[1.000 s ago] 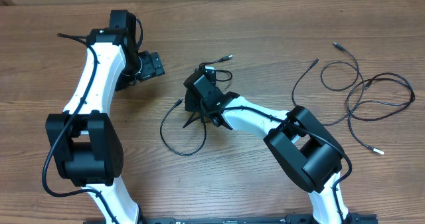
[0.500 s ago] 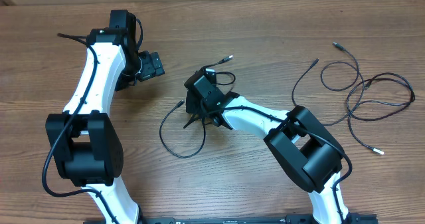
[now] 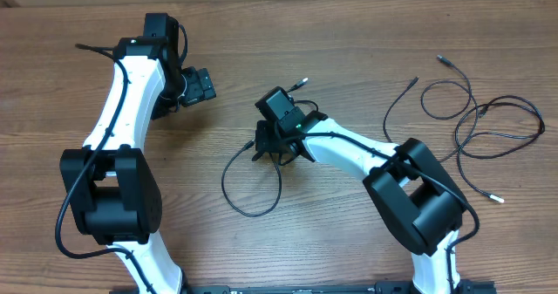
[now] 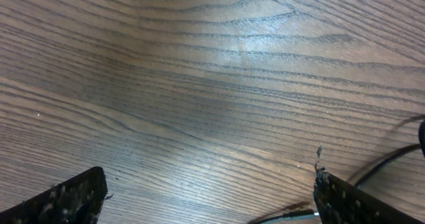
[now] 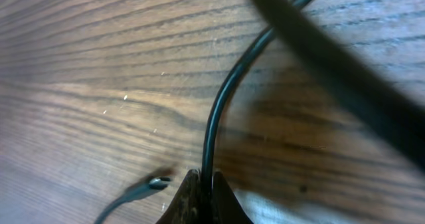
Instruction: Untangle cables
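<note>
The right end effector [image 5: 202,196] is pinched fully shut on one thin black cable [image 5: 222,98]. Its two dark fingertips meet around the cord at the bottom of the right wrist view. The cord rises from the tips and curves up to the right over the wooden surface [image 4: 199,84]. Just left of the tips a small plug [image 5: 151,183] lies flat on the wood. A thicker dark strand [image 5: 332,71] crosses the upper right of that view, too blurred to tell what it is.

In the overhead view, the gripped cable hangs below the right end effector in an open loop that rests on the surface. A short length runs the other way, past the wrist, and ends in a light plug tip [image 3: 302,82] just above and to the right of it. The right arm [image 3: 349,150] reaches back from the end effector toward the lower right.

Well apart from the right end effector, far out to its right, the loose cables [image 3: 481,111] lie in several overlapping loops with their plug ends spread out.

Up and to the left of the right end effector, also well apart, is the left end effector [image 4: 209,197]. Its jaws are spread as wide as they go and hold nothing, with bare wood between the fingers. The left arm [image 3: 131,93] runs down from it toward the lower left.
</note>
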